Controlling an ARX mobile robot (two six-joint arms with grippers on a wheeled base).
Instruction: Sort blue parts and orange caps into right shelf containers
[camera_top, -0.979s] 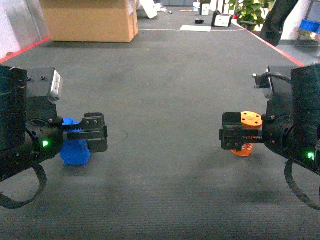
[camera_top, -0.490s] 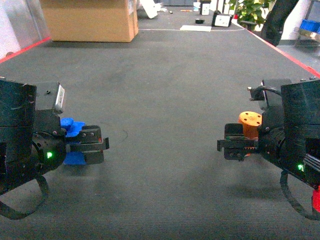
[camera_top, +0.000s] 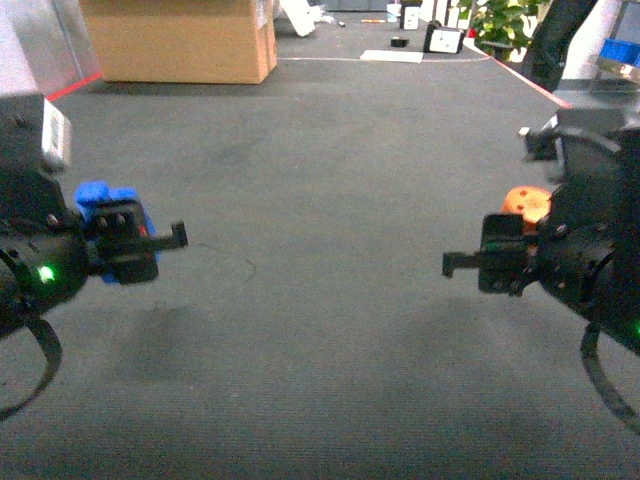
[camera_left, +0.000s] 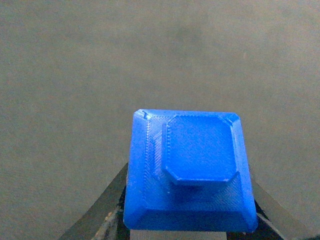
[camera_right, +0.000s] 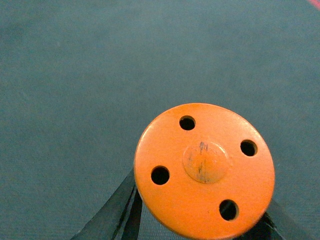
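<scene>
left hand (camera_top: 150, 245) – clamped on blue part (camera_left: 187, 170) | right hand (camera_top: 475, 265) – clamped on orange cap (camera_right: 205, 170) | no writing legible

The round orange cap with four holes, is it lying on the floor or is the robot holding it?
Held. The round orange cap sits in the right gripper, above the carpet.

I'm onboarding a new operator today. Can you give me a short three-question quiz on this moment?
1. True or false: the left gripper holds an orange cap.
2. How many holes show in the orange cap's face? A) two B) four C) six
3. Fill in: the cardboard box stands at the far ____ of the head view.

Key: 1. False, it holds a blue part; the right gripper holds the cap. 2. B. 3. left.
</scene>
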